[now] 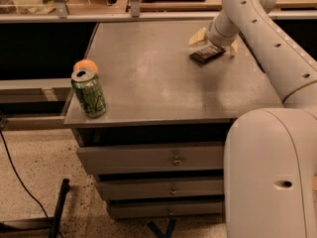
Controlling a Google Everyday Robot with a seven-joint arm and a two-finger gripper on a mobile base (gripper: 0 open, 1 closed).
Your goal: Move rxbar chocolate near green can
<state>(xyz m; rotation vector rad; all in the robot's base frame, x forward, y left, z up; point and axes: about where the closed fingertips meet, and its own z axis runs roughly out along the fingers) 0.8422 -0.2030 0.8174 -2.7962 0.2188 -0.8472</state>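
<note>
The rxbar chocolate (207, 53), a flat black bar, lies on the grey cabinet top (148, 73) at the far right. My gripper (214, 43) hangs right over it, its pale fingers (197, 36) spread apart on either side of the bar's far end. It looks open and holds nothing. The green can (89, 93) stands upright at the front left corner of the top, far from the bar.
A round orange fruit (85, 65) sits just behind the can at the left edge. My white arm and base (270, 167) fill the right side. Drawers (173, 160) lie below the top. A shelf rail (148, 15) runs behind it.
</note>
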